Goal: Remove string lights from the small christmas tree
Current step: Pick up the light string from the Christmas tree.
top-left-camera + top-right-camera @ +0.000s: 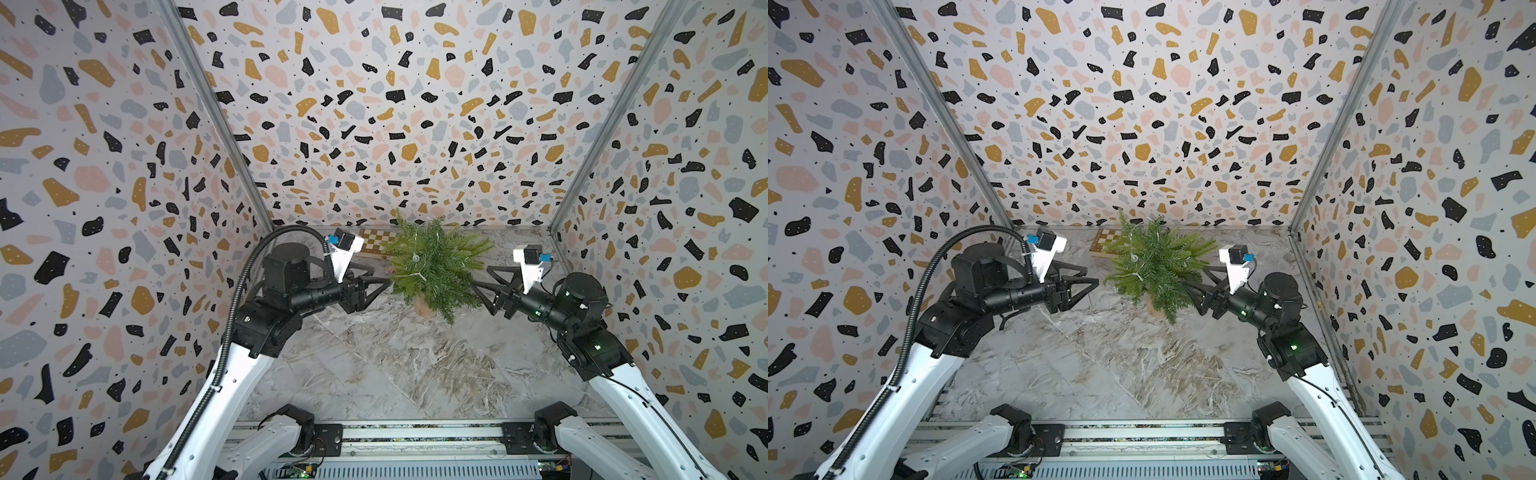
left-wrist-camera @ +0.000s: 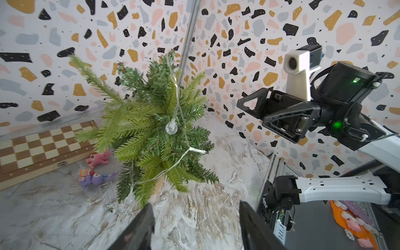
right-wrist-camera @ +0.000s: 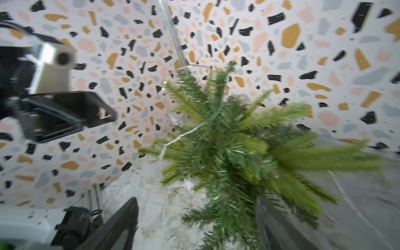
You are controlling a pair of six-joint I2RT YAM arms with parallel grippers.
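The small christmas tree (image 1: 436, 270) (image 1: 1158, 270) stands near the back of the marble table, with green drooping branches and a tan base. The string lights (image 2: 171, 128) are a thin pale wire with clear round bulbs, draped down its near side (image 1: 414, 258) (image 3: 188, 134). My left gripper (image 1: 380, 282) (image 2: 195, 216) hovers open just left of the tree, with only bare table between its fingers. On the tree's right, my right gripper (image 1: 482, 280) (image 3: 197, 207) is open, and lower branches reach in between its fingers (image 3: 270, 218).
A wooden chessboard (image 1: 374, 243) (image 2: 43, 147) lies behind the tree at the back wall. A pink toy (image 2: 98, 158) and a purple toy (image 2: 93, 177) lie beside it. A small clear case (image 2: 107, 194) sits at the tree's foot. Patterned walls enclose three sides.
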